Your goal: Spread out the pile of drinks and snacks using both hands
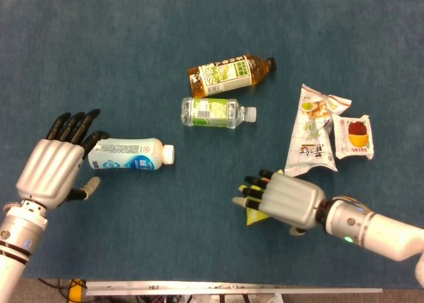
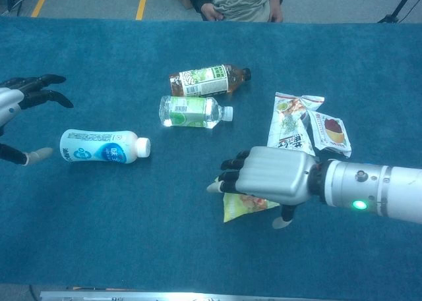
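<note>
Yellow snack bag [image 1: 255,216] under spread right hand [image 1: 285,200], left hand [image 1: 56,164] released above table near white bottle [image 1: 130,154]

Head view overhead, chest view lower, same table [image 1: 132,38].

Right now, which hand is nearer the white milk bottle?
Left. The left hand hovers open above the table near the base end of the milk bottle. The right hand is well off to the other side, over the yellow snack bag.
</note>
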`<action>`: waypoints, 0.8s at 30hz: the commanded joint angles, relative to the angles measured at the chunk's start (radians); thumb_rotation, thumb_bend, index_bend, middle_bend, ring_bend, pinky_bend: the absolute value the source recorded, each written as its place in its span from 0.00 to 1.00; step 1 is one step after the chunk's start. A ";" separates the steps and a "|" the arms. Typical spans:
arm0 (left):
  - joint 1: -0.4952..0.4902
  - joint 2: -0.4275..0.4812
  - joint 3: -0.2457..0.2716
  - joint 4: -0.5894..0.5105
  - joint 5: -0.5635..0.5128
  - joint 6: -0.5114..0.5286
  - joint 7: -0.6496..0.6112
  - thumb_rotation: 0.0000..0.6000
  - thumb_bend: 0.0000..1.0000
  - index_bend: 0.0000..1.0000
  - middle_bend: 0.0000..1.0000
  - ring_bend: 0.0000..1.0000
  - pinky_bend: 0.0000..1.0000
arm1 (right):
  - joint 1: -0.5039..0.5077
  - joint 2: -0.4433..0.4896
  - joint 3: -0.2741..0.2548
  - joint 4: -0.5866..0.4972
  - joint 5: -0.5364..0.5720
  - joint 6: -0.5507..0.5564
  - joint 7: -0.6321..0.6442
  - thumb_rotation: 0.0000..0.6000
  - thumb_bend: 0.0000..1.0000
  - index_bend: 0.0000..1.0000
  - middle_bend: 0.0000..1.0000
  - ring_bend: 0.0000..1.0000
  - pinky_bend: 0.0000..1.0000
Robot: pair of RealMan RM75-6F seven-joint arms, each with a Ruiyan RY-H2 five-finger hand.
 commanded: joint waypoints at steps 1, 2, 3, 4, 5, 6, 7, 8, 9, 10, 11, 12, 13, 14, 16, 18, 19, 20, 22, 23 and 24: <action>-0.002 -0.006 -0.004 0.003 0.000 -0.003 -0.003 1.00 0.28 0.21 0.00 0.00 0.00 | -0.010 0.024 -0.020 0.006 0.005 0.010 0.003 0.88 0.00 0.04 0.19 0.10 0.21; -0.002 -0.009 -0.005 0.004 0.002 -0.003 -0.004 1.00 0.28 0.21 0.00 0.00 0.00 | -0.014 0.033 -0.026 0.008 0.004 0.015 0.007 0.88 0.00 0.04 0.19 0.10 0.21; -0.003 -0.011 -0.006 0.005 0.003 -0.004 -0.006 1.00 0.28 0.21 0.00 0.00 0.00 | -0.018 0.043 -0.032 0.010 0.003 0.020 0.012 0.88 0.00 0.04 0.19 0.10 0.21; -0.003 -0.013 -0.007 0.006 0.006 -0.005 -0.007 1.00 0.28 0.21 0.00 0.00 0.00 | -0.025 0.058 -0.040 0.011 -0.001 0.027 0.020 0.88 0.00 0.04 0.19 0.10 0.21; -0.003 -0.015 -0.007 0.008 0.007 -0.006 -0.008 1.00 0.28 0.21 0.00 0.00 0.00 | -0.031 0.070 -0.046 0.013 -0.006 0.035 0.028 0.88 0.00 0.04 0.19 0.10 0.21; -0.005 -0.017 -0.008 0.010 0.007 -0.008 -0.008 1.00 0.28 0.21 0.00 0.00 0.00 | -0.040 0.088 -0.054 0.015 -0.014 0.045 0.041 0.88 0.00 0.04 0.19 0.10 0.21; -0.006 -0.018 -0.009 0.011 0.007 -0.010 -0.009 1.00 0.28 0.21 0.00 0.00 0.00 | -0.046 0.101 -0.059 0.016 -0.020 0.053 0.053 0.88 0.00 0.04 0.19 0.10 0.21; -0.007 -0.019 -0.009 0.012 0.007 -0.013 -0.010 1.00 0.28 0.21 0.00 0.00 0.00 | -0.053 0.114 -0.063 0.018 -0.027 0.061 0.066 0.88 0.00 0.04 0.19 0.10 0.21; -0.008 -0.021 -0.011 0.014 0.007 -0.015 -0.010 1.00 0.28 0.21 0.00 0.00 0.00 | -0.061 0.130 -0.066 0.021 -0.039 0.071 0.087 0.88 0.00 0.04 0.19 0.10 0.21; -0.009 -0.023 -0.011 0.015 0.006 -0.017 -0.009 1.00 0.28 0.21 0.00 0.00 0.00 | -0.066 0.140 -0.067 0.022 -0.051 0.079 0.106 0.88 0.00 0.04 0.19 0.10 0.21; -0.011 -0.025 -0.012 0.015 0.006 -0.020 -0.008 1.00 0.28 0.21 0.00 0.00 0.00 | -0.072 0.149 -0.067 0.022 -0.065 0.087 0.129 0.88 0.00 0.04 0.19 0.11 0.21; -0.012 -0.027 -0.013 0.015 0.005 -0.022 -0.007 1.00 0.28 0.21 0.00 0.00 0.00 | -0.077 0.156 -0.065 0.023 -0.085 0.097 0.155 0.88 0.00 0.04 0.19 0.11 0.21; -0.014 -0.029 -0.015 0.015 0.003 -0.024 -0.004 1.00 0.28 0.21 0.00 0.00 0.00 | -0.084 0.167 -0.064 0.022 -0.113 0.111 0.189 0.88 0.00 0.04 0.19 0.11 0.22; -0.015 -0.031 -0.015 0.014 0.002 -0.025 -0.002 1.00 0.28 0.21 0.00 0.00 0.00 | -0.089 0.176 -0.063 0.020 -0.135 0.123 0.215 0.88 0.00 0.04 0.19 0.11 0.22; -0.016 -0.033 -0.017 0.012 0.000 -0.025 0.003 1.00 0.28 0.21 0.00 0.00 0.00 | -0.099 0.196 -0.057 0.020 -0.185 0.155 0.272 0.88 0.00 0.04 0.19 0.11 0.22; -0.016 -0.032 -0.019 0.012 -0.003 -0.025 0.005 1.00 0.28 0.21 0.00 0.00 0.00 | -0.105 0.207 -0.042 0.027 -0.211 0.183 0.315 0.88 0.00 0.04 0.19 0.11 0.22; -0.016 -0.031 -0.020 0.011 -0.006 -0.025 0.005 1.00 0.28 0.21 0.00 0.00 0.00 | -0.109 0.210 -0.026 0.035 -0.216 0.202 0.344 0.88 0.00 0.04 0.19 0.11 0.22; -0.016 -0.029 -0.020 0.010 -0.007 -0.025 0.005 1.00 0.28 0.21 0.00 0.00 0.00 | -0.111 0.210 -0.011 0.042 -0.213 0.214 0.365 0.88 0.00 0.04 0.19 0.11 0.22; -0.014 -0.026 -0.020 0.009 -0.007 -0.022 0.001 1.00 0.28 0.21 0.00 0.00 0.00 | -0.113 0.202 0.028 0.066 -0.199 0.237 0.395 0.90 0.00 0.04 0.20 0.11 0.22; -0.012 -0.024 -0.019 0.009 -0.006 -0.020 0.000 1.00 0.28 0.21 0.00 0.00 0.00 | -0.113 0.196 0.044 0.078 -0.189 0.244 0.400 0.93 0.00 0.04 0.20 0.11 0.23; -0.010 -0.021 -0.017 0.009 -0.006 -0.018 -0.002 1.00 0.28 0.21 0.00 0.00 0.00 | -0.114 0.185 0.065 0.093 -0.172 0.251 0.402 0.96 0.00 0.04 0.20 0.11 0.23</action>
